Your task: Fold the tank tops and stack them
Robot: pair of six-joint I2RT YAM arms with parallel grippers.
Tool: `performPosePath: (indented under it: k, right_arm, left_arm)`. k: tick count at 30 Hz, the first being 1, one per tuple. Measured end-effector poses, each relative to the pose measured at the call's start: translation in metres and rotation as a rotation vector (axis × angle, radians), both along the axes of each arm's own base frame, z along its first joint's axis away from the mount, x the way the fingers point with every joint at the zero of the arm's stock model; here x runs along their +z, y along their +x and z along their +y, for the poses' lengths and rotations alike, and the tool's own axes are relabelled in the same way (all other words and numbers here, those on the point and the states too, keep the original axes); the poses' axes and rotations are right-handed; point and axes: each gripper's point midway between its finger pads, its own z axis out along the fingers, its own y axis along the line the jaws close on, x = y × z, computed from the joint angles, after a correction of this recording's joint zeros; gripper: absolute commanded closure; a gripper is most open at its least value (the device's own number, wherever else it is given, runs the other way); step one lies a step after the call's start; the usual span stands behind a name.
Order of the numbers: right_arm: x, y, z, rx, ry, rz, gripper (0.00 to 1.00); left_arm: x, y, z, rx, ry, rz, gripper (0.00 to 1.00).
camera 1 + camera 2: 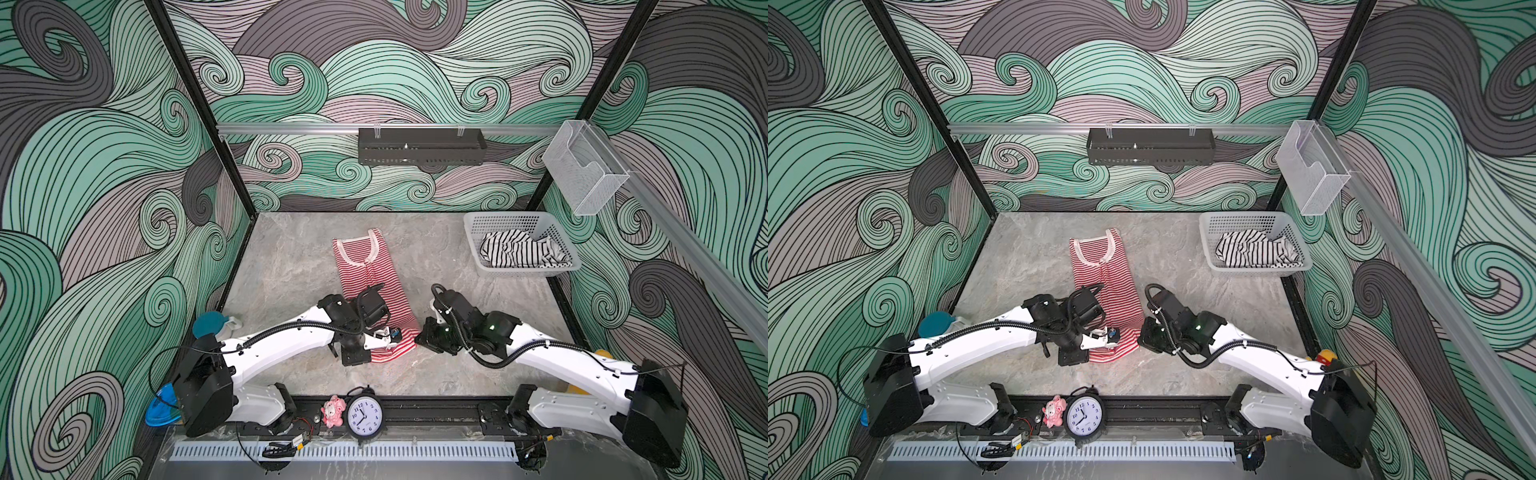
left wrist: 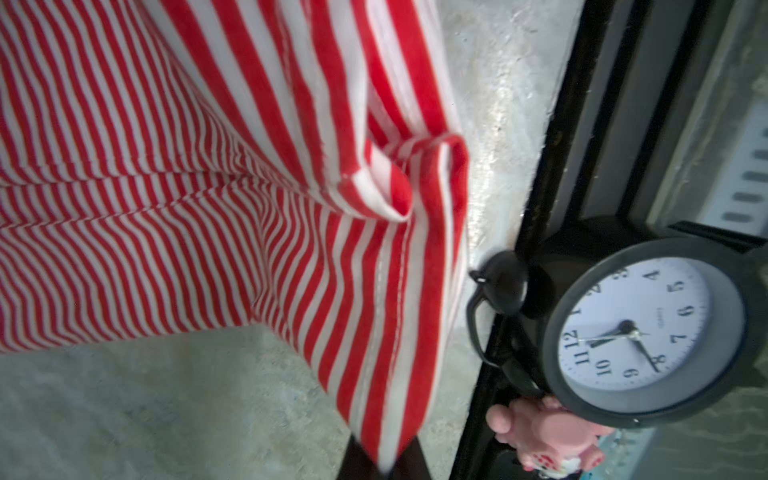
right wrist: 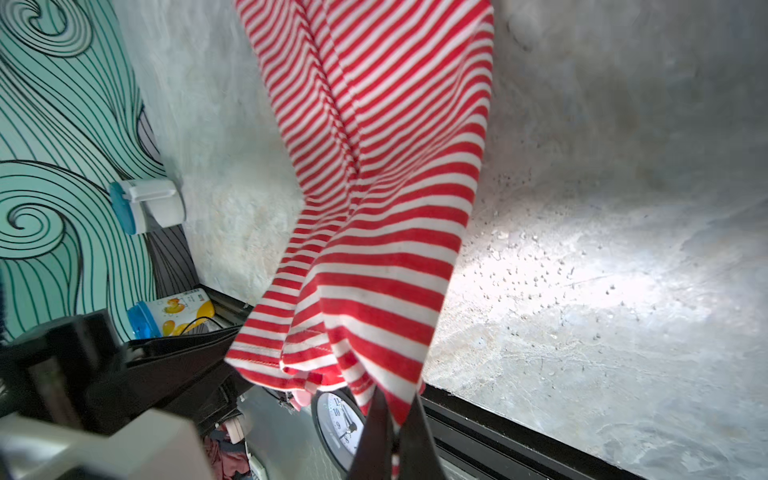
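Note:
The red-and-white striped tank top [image 1: 370, 274] [image 1: 1106, 274] lies lengthwise on the grey table, folded narrow, with its white-trimmed neck at the far end. Both grippers hold its near hem, which hangs lifted off the table. My left gripper [image 1: 395, 335] [image 1: 1115, 332] [image 2: 384, 465] is shut on the hem's left corner [image 2: 390, 415]. My right gripper [image 1: 420, 335] [image 1: 1141, 336] [image 3: 395, 440] is shut on the hem's right corner [image 3: 386, 374]. The black-and-white striped tank top [image 1: 515, 249] [image 1: 1250, 249] lies crumpled in the white basket [image 1: 505, 216] [image 1: 1237, 216] at the back right.
A black alarm clock [image 1: 365, 415] [image 2: 631, 332] and a pink toy [image 1: 333, 410] stand on the black rail at the table's front edge, just in front of the grippers. A blue-lidded container [image 1: 210, 324] sits at the left edge. Patterned walls close three sides.

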Motion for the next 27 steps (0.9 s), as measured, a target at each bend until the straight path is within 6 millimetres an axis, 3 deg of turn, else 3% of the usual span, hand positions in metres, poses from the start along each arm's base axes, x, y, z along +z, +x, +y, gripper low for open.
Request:
performPosePath:
  k: [6,11,20,24,27]
  right_arm:
    - [0.037,0.052,0.003,-0.015,0.016,-0.066,1.00]
    - [0.052,0.098,0.019,0.015,0.018,-0.099,1.00]
    - [0.045,0.170,0.041,0.048,0.025,-0.100,1.00]
    - [0.036,0.199,0.052,0.056,0.042,-0.088,1.00]
    - [0.016,0.218,0.057,0.058,0.047,-0.056,1.00]
  left_arm:
    - [0.018,0.062,0.012,0.144,0.022,-0.122,0.98]
    - [0.037,0.116,0.015,0.238,0.006,-0.206,0.98]
    - [0.037,0.185,0.032,0.372,0.010,-0.268,0.98]
    - [0.022,0.204,0.042,0.416,0.029,-0.260,0.98]
    - [0.001,0.215,0.050,0.446,0.059,-0.233,0.98]
